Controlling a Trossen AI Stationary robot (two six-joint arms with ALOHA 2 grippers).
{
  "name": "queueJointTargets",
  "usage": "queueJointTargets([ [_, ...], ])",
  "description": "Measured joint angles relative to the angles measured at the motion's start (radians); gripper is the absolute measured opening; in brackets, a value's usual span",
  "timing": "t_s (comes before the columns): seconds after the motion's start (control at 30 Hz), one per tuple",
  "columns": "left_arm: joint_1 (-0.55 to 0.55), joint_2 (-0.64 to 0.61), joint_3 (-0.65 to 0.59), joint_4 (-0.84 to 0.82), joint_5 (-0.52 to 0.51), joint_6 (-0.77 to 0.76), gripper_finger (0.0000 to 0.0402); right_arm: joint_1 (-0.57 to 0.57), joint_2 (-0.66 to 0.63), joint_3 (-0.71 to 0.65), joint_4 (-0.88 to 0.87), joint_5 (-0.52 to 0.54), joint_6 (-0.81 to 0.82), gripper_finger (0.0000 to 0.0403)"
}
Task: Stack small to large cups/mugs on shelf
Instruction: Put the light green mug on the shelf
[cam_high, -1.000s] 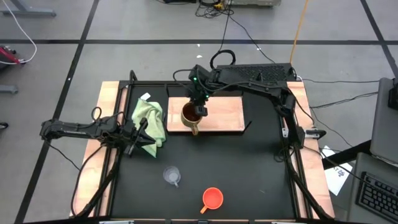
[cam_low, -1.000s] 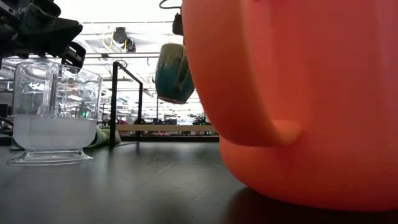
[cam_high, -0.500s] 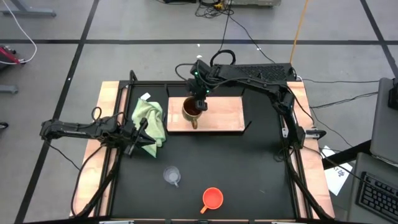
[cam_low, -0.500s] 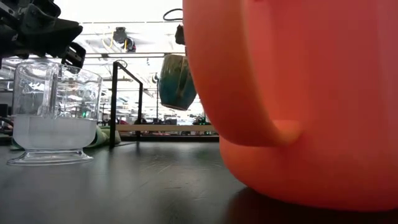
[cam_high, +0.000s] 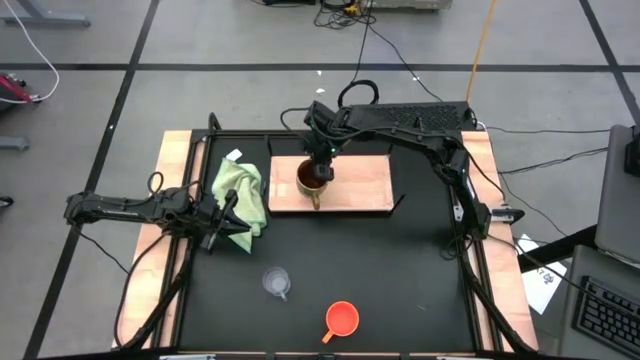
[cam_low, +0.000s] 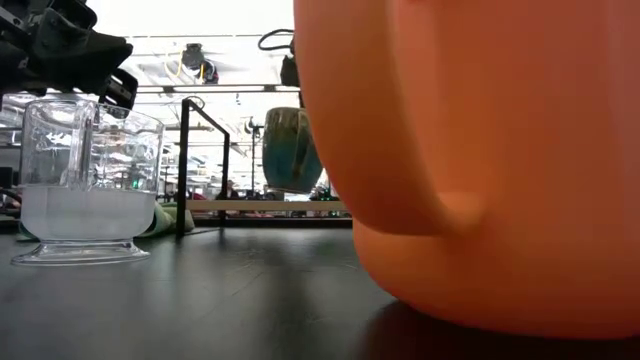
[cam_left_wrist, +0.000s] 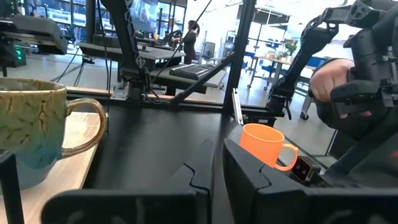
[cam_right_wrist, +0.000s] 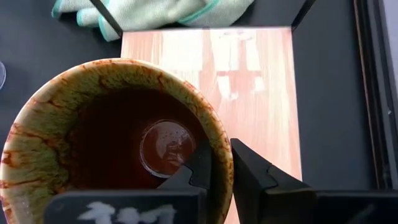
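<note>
Above shelf (cam_high: 355, 185): right pincer (cam_high: 321, 163) clamps mug (cam_high: 312, 178)

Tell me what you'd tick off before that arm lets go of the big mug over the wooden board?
1. Right claw pinching the rim of the brown glazed handled mug: ok.
2. Mug above the flat light wooden board: ok.
3. Mug upright: ok.
4. Mug bottom resting on the board: not ok; the low view shows it hanging just above.
5. Small orange handled cup and small clear plastic cup waiting on the black tabletop: ok.
6. Left claw shut, parked by the light green cloth, out of the way: ok.
</note>
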Motion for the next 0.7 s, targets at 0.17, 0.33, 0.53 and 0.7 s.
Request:
queueJointTargets([
  [0.17,0.000,0.000,0.000,0.000,0.000,0.000,0.0033,0.003,0.015,-0.001,-0.011,0.000,0.000,0.0024],
  [0.33,0.000,0.000,0.000,-0.002,0.000,0.012,0.0033,0.003,0.031,-0.001,-0.011,-0.003,-0.002,0.0024],
  [0.53,0.000,0.000,0.000,-0.022,0.000,0.021,0.0033,0.003,0.041,0.000,-0.006,-0.007,-0.007,0.0024],
  [0.7,0.000,0.000,0.000,-0.031,0.000,0.036,0.0033,0.004,0.042,0.000,0.009,-0.012,-0.014,0.0036],
])
